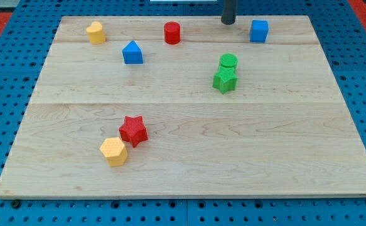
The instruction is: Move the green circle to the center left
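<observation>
The rod (pixel 228 11) above my tip (pixel 228 22) is cut off by the view's top (arm unseen).

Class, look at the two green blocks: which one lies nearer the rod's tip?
The green circle. It sits toward the view's top, touching the green star, so it is closer to my tip.

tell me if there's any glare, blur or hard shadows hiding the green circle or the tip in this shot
Camera view: even, soft light, no glare on the board; the green circle is sharp, touching the green star; shadows are faint and short; my tip is in focus near the view's top, its upper part cropped by the frame.
</observation>
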### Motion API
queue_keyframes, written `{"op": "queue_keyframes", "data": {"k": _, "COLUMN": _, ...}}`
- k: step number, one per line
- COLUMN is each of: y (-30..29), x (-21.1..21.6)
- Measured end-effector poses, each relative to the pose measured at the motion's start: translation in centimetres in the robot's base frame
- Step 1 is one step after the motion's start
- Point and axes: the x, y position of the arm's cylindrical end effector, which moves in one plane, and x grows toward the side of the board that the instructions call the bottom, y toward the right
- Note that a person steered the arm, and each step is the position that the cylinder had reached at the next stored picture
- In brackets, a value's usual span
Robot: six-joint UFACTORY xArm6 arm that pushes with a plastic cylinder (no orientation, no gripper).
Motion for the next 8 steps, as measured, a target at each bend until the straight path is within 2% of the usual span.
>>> {"op": "queue_keyframes", "data": {"k": 2, "y": -0.4, "x": 3.1}}
{"op": "queue_keyframes", "data": {"k": 3, "y": -3.2, "x": 3.1}}
{"op": "queue_keyframes", "data": {"k": 4, "y": -3.0, "x": 5.5}}
{"op": "queue_keyframes", "data": {"k": 5, "y": 1.1, "x": 8.6}}
{"op": "queue_keyframes", "data": {"k": 6, "y": 4.7, "x": 9.7}}
{"op": "queue_keyframes", "data": {"k": 8, "y": -1.0, "x": 13.7}}
